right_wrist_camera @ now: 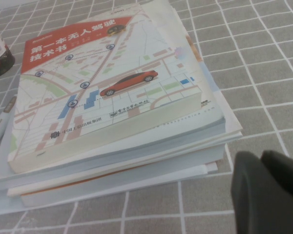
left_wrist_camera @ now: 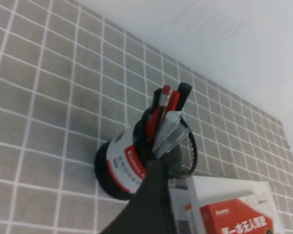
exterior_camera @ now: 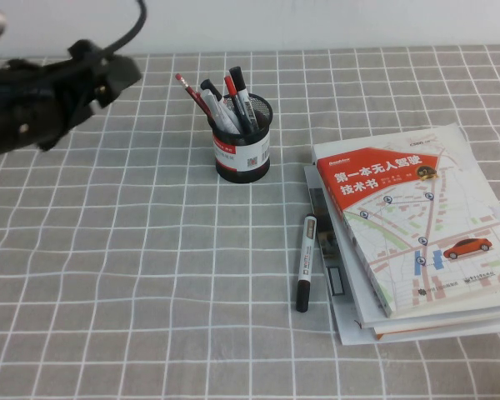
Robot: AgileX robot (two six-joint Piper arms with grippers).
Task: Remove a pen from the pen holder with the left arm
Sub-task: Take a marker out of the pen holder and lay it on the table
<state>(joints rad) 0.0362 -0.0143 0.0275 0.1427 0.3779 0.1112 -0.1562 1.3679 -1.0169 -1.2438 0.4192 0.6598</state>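
Left pincer [exterior_camera: 108, 79] aloft left, right pincer [right_wrist_camera: 268, 195] by books [right_wrist_camera: 112, 97]

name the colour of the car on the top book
Orange-red car, best in right wrist view. Left end effector far-left; right end effector beside books.

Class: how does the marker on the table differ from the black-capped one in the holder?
Table marker lies flat; holder marker stands tilted. Table marker lies alone; holder marker sits among pens. Both have black caps. Left gripper hovers left of the holder; right gripper beside the books.
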